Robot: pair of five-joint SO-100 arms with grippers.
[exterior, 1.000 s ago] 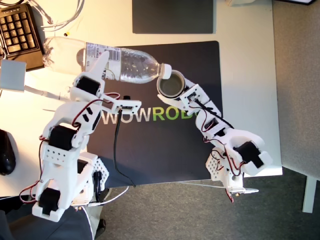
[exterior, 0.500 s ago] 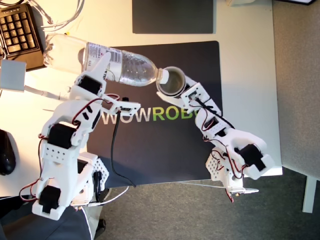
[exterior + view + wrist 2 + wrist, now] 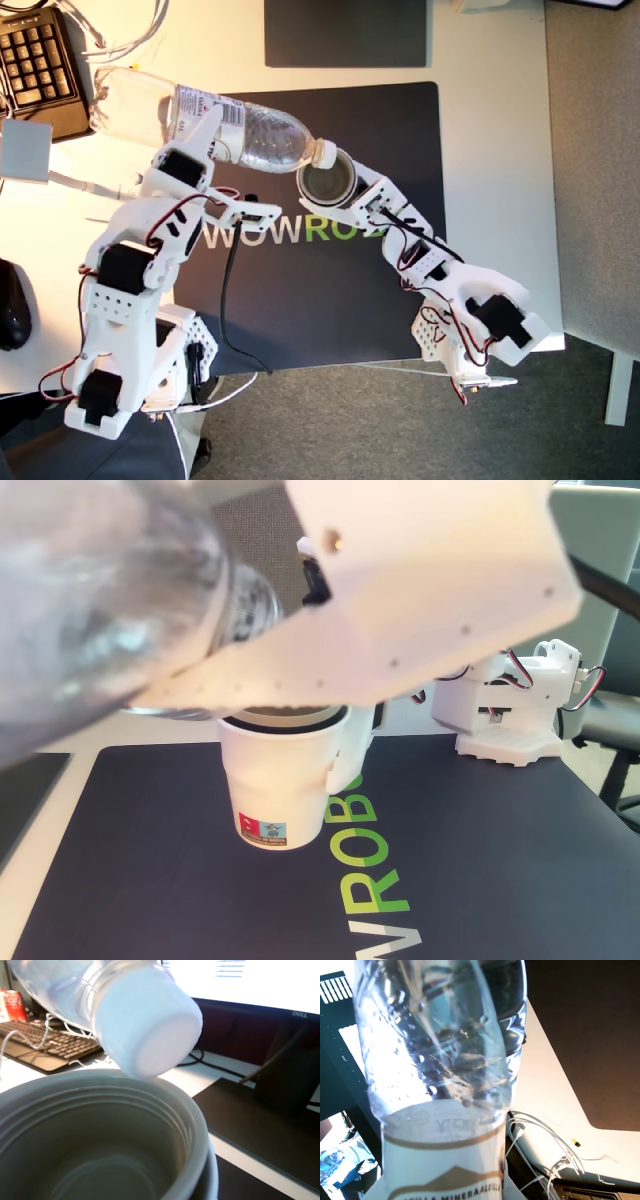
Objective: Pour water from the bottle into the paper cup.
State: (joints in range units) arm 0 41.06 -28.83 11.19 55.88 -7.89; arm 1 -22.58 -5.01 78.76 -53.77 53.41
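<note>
1. My second gripper [image 3: 212, 140] is clamped across the bottle [image 3: 205, 125] at its label band; jaws closed on the plastic, one white finger visible lying over the label in the exterior view.
2. The bottle lies close to horizontal above the dark mat [image 3: 400, 130], its base out past the mat's edge toward the keyboard [image 3: 35, 60] and its white neck [image 3: 322, 153] toward the paper cup [image 3: 326, 182].
3. First wrist view: the white neck [image 3: 147, 1022] hangs just above the cup's rim [image 3: 192, 1110], at one side of the opening. Whether they touch I cannot tell.
4. The water [image 3: 440, 1035] shows through the clear wall in the second wrist view, with droplets on the inside of the plastic. The label band [image 3: 442, 1160] sits nearest the lens.
5. My first gripper [image 3: 352, 192] is at the paper cup, on the side away from the bottle. Jaws look wrapped to the cup wall in the exterior view; the first wrist view is filled by the cup's interior, so I log it as gripping the cup.
6. Other view: the cup [image 3: 280, 780] stands upright on the mat, beside the green lettering [image 3: 365, 850], small printed sticker low on its wall.
7. The cup's inside is dull olive-brown; I cannot tell whether any liquid is in it.
</note>
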